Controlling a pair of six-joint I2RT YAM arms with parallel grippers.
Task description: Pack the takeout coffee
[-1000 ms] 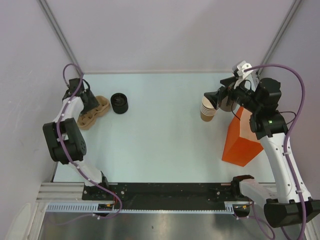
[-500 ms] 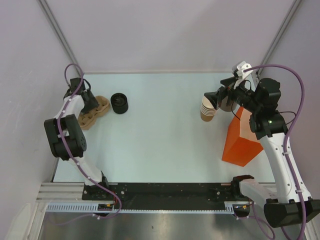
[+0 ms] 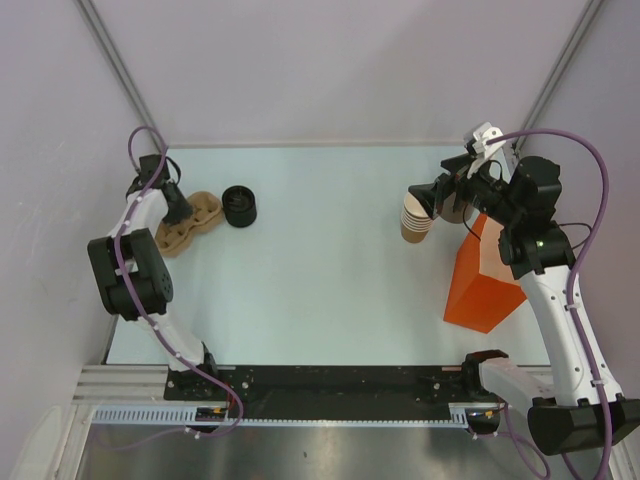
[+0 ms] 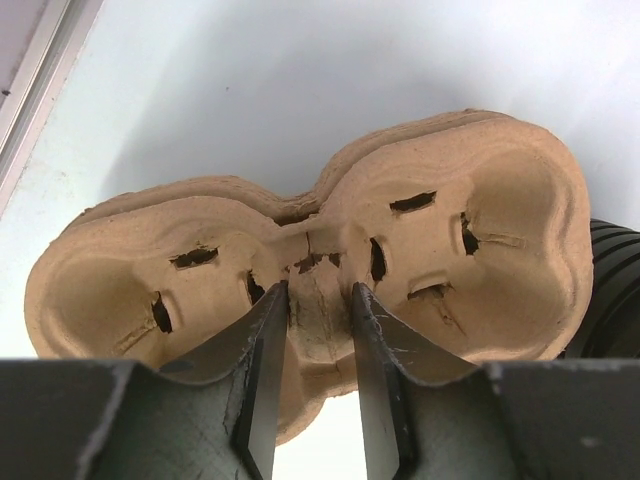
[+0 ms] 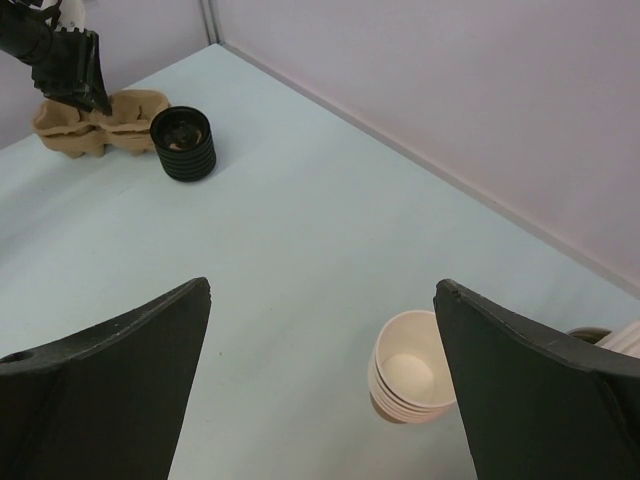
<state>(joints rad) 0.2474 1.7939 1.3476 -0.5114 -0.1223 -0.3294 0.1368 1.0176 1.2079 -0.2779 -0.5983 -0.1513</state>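
Your left gripper (image 4: 319, 292) is pinched narrow on the cup carrier's (image 4: 480, 230) middle rib, likely to reposition it. Your right gripper (image 5: 322, 290) gapes empty over the cup stack (image 5: 410, 385), well right of the carrier, likely for the top cup (image 5: 412, 362). The black lids (image 3: 239, 206) sit just right of the carrier.

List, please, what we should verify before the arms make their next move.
1. Left gripper pinches the centre ridge of the cup carrier: ok.
2. Both carrier wells empty: ok.
3. Black lid stack clear of the carrier: cannot tell.
4. Right gripper open over the cup stack: ok.
5. Single cup separated from the stack: not ok.
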